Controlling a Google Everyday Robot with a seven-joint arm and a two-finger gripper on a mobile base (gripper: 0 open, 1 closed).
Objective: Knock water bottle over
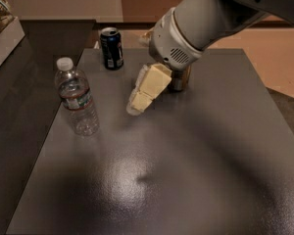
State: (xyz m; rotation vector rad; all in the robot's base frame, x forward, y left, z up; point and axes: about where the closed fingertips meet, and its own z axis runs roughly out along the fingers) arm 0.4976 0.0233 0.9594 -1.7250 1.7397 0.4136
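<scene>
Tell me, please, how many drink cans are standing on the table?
2. A dark blue can stands at the table's far edge, beyond the water bottle. A brown-gold can is largely hidden behind the hand, which hovers between it and the bottle. The arm may hide more.

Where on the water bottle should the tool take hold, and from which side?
Likely the ribbed body below the label, from the side facing the tool: the water bottle stands upright and the tool hovers on that side with nothing between.
</scene>
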